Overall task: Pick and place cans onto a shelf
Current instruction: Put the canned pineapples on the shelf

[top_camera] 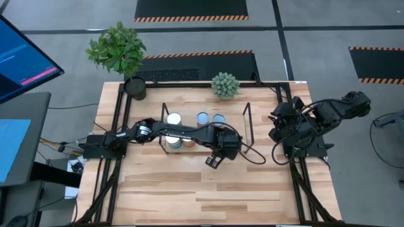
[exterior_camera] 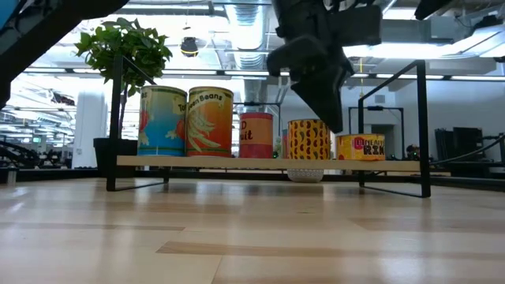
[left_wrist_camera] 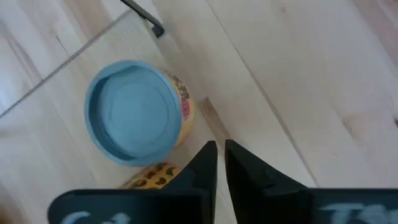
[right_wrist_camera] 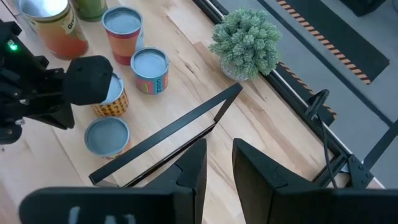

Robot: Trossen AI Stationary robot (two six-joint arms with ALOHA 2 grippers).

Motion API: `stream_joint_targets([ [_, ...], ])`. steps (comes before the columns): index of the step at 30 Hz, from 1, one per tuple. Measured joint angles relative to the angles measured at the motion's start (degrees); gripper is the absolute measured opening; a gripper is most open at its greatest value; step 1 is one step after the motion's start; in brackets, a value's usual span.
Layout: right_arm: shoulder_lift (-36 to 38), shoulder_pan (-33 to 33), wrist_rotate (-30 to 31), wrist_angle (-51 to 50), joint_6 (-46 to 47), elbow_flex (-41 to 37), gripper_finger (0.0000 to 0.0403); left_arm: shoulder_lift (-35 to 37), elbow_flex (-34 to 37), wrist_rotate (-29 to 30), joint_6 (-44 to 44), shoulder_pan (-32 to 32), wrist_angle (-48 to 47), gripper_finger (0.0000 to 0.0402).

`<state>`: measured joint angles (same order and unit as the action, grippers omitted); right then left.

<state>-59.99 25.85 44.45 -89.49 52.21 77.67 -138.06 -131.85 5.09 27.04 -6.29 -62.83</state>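
Note:
The shelf (exterior_camera: 237,162) is a low light-wood board with black wire end frames, and it also shows in the high view (top_camera: 237,129). Several cans stand on it: a blue-and-yellow one (exterior_camera: 162,120), a green beans can (exterior_camera: 209,120), a red one (exterior_camera: 256,134), a yellow patterned one (exterior_camera: 309,139) and a short yellow-red one (exterior_camera: 360,147). My left gripper (top_camera: 213,162) is shut and empty, pointing down above the table just off the shelf's near edge. The short can's blue top (left_wrist_camera: 132,112) lies beside its fingertips (left_wrist_camera: 221,152). My right gripper (right_wrist_camera: 219,158) is open and empty at the table's right edge.
A small potted succulent (top_camera: 225,85) stands behind the shelf at the far edge. A leafy plant in a black pot (top_camera: 135,87) stands at the far left corner. Bare plank table (top_camera: 208,195) lies in front of the shelf. My left arm (top_camera: 170,132) reaches across the shelf's left half.

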Motion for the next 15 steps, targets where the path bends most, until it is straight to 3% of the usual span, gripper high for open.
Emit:
stream_joint_targets([
  [15,0.0,0.0,0.0,-0.1,-0.1,0.0,0.0101,-2.1,0.0,-4.8,3.8,2.1,3.5,0.0008],
])
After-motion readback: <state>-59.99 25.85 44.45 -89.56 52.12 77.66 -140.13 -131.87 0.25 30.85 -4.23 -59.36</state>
